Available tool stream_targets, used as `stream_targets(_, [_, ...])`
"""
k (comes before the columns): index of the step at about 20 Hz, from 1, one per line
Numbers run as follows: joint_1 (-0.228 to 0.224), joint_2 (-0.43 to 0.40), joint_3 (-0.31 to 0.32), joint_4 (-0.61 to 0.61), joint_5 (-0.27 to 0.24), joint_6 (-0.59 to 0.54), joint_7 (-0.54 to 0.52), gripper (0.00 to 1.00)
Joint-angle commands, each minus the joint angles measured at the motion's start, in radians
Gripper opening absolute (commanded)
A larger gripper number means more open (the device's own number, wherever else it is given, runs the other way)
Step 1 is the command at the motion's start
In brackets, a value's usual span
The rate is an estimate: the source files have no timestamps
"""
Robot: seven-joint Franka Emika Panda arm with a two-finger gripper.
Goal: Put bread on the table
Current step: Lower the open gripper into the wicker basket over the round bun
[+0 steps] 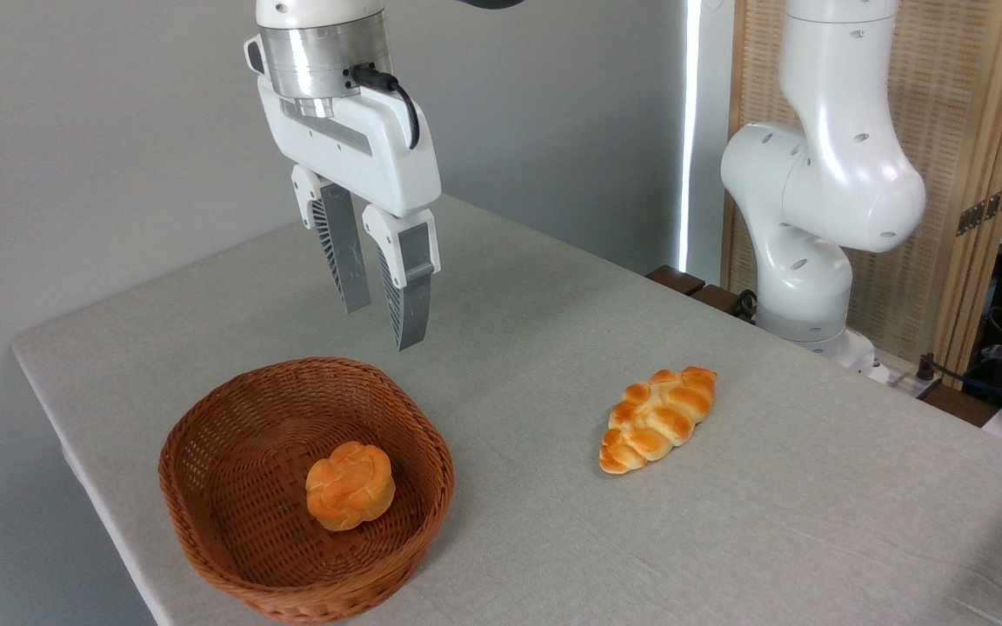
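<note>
- Nearest the camera sits the basket (305, 487), brown woven wicker, round and shallow, close to the front edge of the surface (814, 522).
- Above the basket's rim at about twelve o'clock hangs the end effector (382, 317), pointing down with its two ribbed fingers (405, 296) fully parted, a wide gap between them, and nothing held.
- Directly below and a little toward six o'clock from it lies the bread (350, 484), a small knotted bun with an orange-golden glaze, resting on the basket floor slightly toward the three o'clock side, clear of the wall.
- Handling, as a judgement: the bun looks light and probably soft or slightly springy, with a smooth glazed crust that could slip; a gentle pinch across its widest middle, fingers coming straight down on opposite sides, seems safest. The fingers are already spread wide.
- The basket wall is low, so a vertical lift should clear it.
- The basket holds only this bun.
- At three o'clock from the basket, well apart on the grey cloth, lies a longer braided loaf (659, 419).
- Beyond it stands the arm's white base (814, 261).
</note>
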Motion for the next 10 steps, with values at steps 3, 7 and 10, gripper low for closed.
stream_targets(3, [0.001, 0.007, 0.012, 0.013, -0.022, 0.045, -0.015, 1.00])
stream_targets(7, [0.001, 0.009, 0.012, -0.022, -0.022, 0.105, -0.015, 1.00])
stream_targets(10, [0.004, -0.004, 0.015, -0.095, -0.024, 0.215, -0.017, 1.00])
